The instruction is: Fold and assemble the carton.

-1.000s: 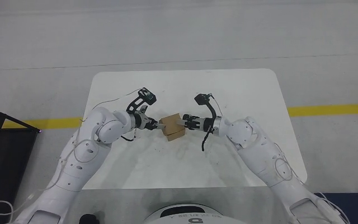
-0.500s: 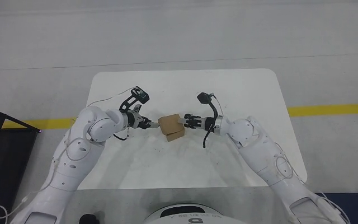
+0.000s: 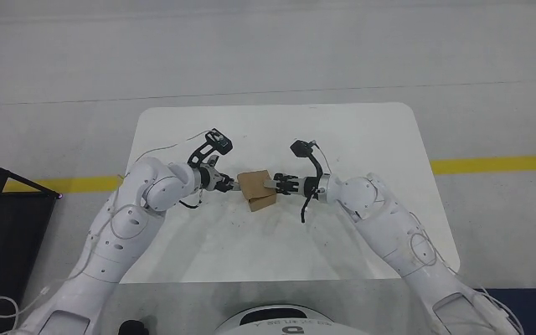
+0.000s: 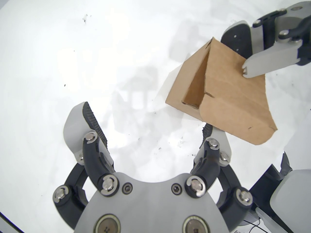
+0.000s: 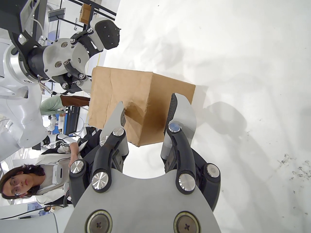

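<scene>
Since half a second earlier the left arm had swung back in toward the carton (image 3: 256, 190), closing the gap it had opened, while the right arm had kept its place. The left gripper (image 3: 228, 183) sat just beside the carton's near end with its fingers spread wide and nothing between them. In the left wrist view one fingertip (image 4: 208, 132) lay at the edge of a loose rounded flap, and it could not be told whether they touched. The right gripper (image 3: 279, 183) was clenched on the opposite corner of the carton (image 5: 136, 98), its fingers pinching the cardboard wall, which was dented under one pad (image 5: 122, 115). The carton (image 4: 218, 98) hung between the two grippers over the middle of the table (image 3: 360, 142), apparently lifted off it, with its shadow falling on the surface beside it and one end open. The table was white with rounded corners, its top (image 4: 73, 37) scuffed with grey smudges and scattered dark specks. Around it lay a pale grey floor (image 3: 268, 50) crossed by a yellow line (image 3: 486, 165) passing behind the table, and a black stand (image 3: 21, 209) stood at the left edge.
</scene>
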Controlling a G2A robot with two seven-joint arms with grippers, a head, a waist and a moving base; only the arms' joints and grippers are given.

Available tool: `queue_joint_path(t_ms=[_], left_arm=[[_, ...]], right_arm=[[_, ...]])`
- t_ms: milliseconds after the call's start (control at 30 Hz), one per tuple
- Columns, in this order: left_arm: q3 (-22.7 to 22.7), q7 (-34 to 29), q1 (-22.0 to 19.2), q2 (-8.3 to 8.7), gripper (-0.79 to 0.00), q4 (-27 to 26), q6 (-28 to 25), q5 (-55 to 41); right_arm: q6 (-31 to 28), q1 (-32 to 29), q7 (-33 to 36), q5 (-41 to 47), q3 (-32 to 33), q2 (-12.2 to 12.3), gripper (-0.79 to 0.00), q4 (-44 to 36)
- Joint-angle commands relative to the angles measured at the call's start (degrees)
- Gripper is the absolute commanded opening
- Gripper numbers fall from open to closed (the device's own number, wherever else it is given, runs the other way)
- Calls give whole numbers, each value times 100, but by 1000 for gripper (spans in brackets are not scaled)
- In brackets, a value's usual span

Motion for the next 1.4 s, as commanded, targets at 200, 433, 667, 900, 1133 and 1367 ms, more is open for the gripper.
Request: queue_joint_path(t_ms=[200,433,667,900,1133,1367], left_arm=[[202,-214,-154,-38,-31,1,196,179],[-48,-337,-98,22,-3,36,83,111],[-474,-759,29,142,-86,-259,-156,-26],[-363,-1014,-56,155,-135,-610,-147,180],[31,-1340,-295,114,-203,-806,-112,526],[394,-1434,-492,47,-299,-708,-31,674]], right_arm=[[14,-8,15,-59,-28,10,-403,-48],[12,-27,-34,-35,1,21,-406,-61],[19,-41,-36,-42,7,33,-406,-98],[126,-36,6,-113,-16,41,-406,-122],[168,-42,48,-158,-23,54,-379,-166],[152,-95,47,-143,40,80,-366,-234]])
